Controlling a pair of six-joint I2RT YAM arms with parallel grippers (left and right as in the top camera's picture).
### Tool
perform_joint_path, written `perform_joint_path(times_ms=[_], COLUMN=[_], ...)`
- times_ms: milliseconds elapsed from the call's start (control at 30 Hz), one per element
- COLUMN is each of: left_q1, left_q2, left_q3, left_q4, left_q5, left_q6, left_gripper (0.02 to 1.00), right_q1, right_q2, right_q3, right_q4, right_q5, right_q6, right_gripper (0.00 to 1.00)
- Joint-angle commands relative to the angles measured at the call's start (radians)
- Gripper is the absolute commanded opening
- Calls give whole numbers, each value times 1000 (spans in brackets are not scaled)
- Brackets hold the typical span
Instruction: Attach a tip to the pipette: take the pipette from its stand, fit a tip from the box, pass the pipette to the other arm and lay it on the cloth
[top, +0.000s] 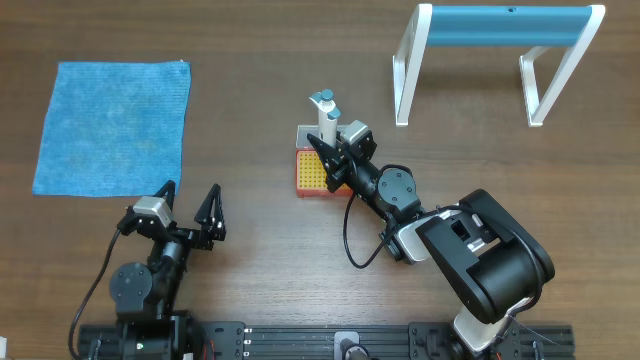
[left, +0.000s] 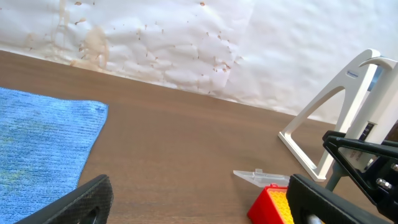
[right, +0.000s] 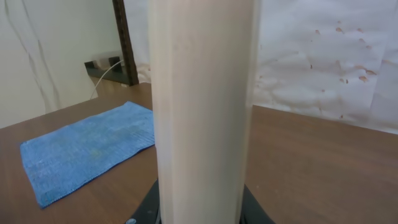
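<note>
your right jaws are closed on the pipette (top: 325, 112) and hold it upright, long axis vertical, just above the far end of the tip box (top: 312, 172) near the middle of the desk. the coming move looks like a straight push down into a tip, though you can't tell if one is on. your left jaws stand wide open about halfway up the desk, left side, well apart. the cloth (top: 112, 128) lies beyond them toward the far left corner.
</note>
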Motion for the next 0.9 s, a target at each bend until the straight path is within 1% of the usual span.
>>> perform_joint_path(times_ms=[33, 233, 900], left_q1=[4, 4, 4], left_q2=[-5, -5, -5], left_q3=[-2, -2, -2], left_q4=[-7, -7, -7], left_q5=[-5, -5, -5], left_q6=[-7, -8, -8], left_gripper=[904, 904, 904], right_q1=[-5, 0, 2], right_q2=[-4, -8, 14], right_q3=[-10, -10, -35], right_q4=[6, 6, -20], right_q5=[-24, -46, -42], right_q6=[4, 4, 1], right_gripper=[77, 73, 77])
